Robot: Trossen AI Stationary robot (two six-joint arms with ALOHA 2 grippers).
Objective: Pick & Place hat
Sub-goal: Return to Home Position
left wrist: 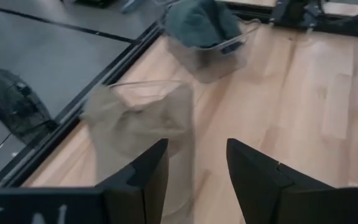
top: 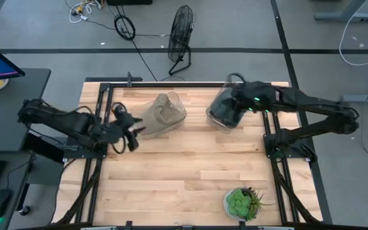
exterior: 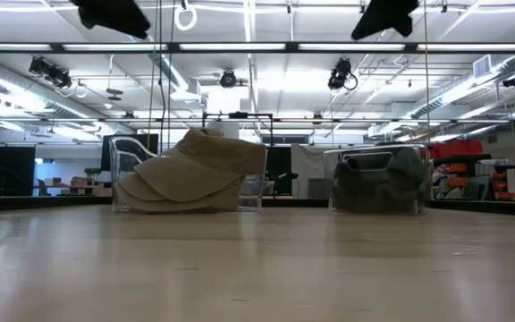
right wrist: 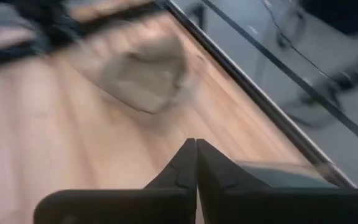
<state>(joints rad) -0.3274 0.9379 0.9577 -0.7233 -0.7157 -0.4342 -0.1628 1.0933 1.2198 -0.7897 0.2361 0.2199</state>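
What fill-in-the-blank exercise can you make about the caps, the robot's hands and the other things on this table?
1. The gray caps lie in the clear bin on the ____ side of the table.
2. The fingers of the left hand are ____.
3. The fingers of the right hand are ____.
4. Alone on the table, away from the caps, stands a green ____.

Missing words: right; open; shut; plant.

Left arm (top: 56, 119) and right arm (top: 305, 101): matte black, slim jointed links. Left gripper (left wrist: 196, 144): wedge-shaped black fingers (left wrist: 149, 177), white lettering on the bar behind them. Right gripper (right wrist: 196, 143): tapered black fingers, green LED (top: 255, 99) just behind it.
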